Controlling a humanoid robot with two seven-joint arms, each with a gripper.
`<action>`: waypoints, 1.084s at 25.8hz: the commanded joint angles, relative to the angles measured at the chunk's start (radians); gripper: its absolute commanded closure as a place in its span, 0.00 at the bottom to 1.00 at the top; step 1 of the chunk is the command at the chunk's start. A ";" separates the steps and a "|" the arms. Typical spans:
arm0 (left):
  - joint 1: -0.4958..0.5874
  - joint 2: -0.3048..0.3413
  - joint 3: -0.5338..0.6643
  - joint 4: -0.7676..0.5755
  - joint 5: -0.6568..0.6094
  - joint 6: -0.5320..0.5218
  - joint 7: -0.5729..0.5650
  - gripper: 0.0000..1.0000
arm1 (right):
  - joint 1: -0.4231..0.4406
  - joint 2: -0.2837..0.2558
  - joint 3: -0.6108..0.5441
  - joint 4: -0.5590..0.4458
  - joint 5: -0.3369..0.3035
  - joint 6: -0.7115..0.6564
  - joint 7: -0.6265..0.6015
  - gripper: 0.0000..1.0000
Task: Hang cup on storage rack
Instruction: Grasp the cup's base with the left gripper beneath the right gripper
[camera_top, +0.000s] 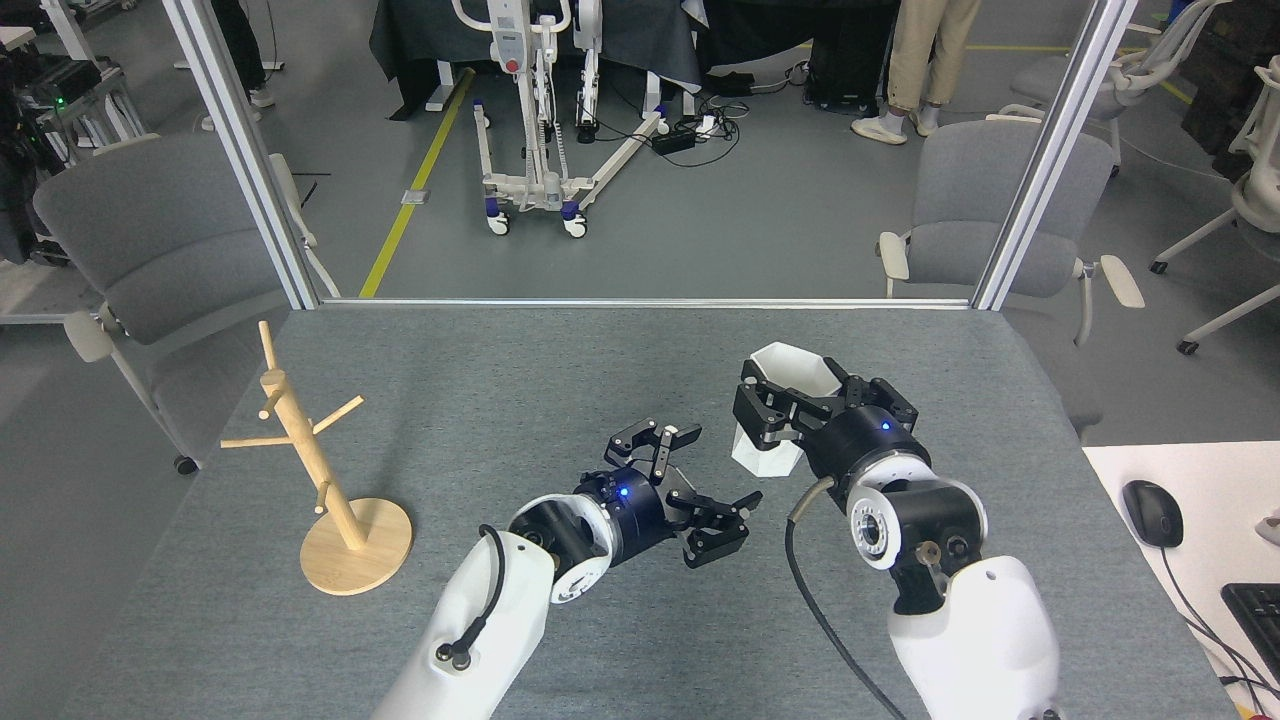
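Observation:
The white faceted cup (772, 452) is upright, right of the table's middle, with my right gripper (790, 410) shut on it from the near side; black fingers wrap its wall just below the hexagonal rim. My left gripper (715, 475) is open, its fingers spread wide, a short way left of the cup and not touching it. The pale wooden storage rack (318, 470) stands on its round base at the table's left side, far from both grippers, with nothing on its pegs.
The grey felt table (500, 380) ends at an aluminium frame (640, 301) at the back. Grey chairs (150, 240) stand behind it. A white desk with a mouse (1152, 512) and keyboard sits at the right.

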 joint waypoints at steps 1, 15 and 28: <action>0.008 0.017 0.058 -0.021 0.004 -0.050 0.003 0.01 | 0.000 0.008 0.002 0.001 0.000 0.000 -0.002 1.00; 0.054 -0.023 0.069 -0.148 -0.007 -0.126 -0.017 0.01 | 0.000 0.013 0.003 0.007 0.000 -0.002 -0.003 1.00; -0.023 -0.041 0.004 -0.078 -0.002 -0.121 -0.046 0.01 | 0.003 0.034 0.015 0.006 0.000 -0.002 -0.003 1.00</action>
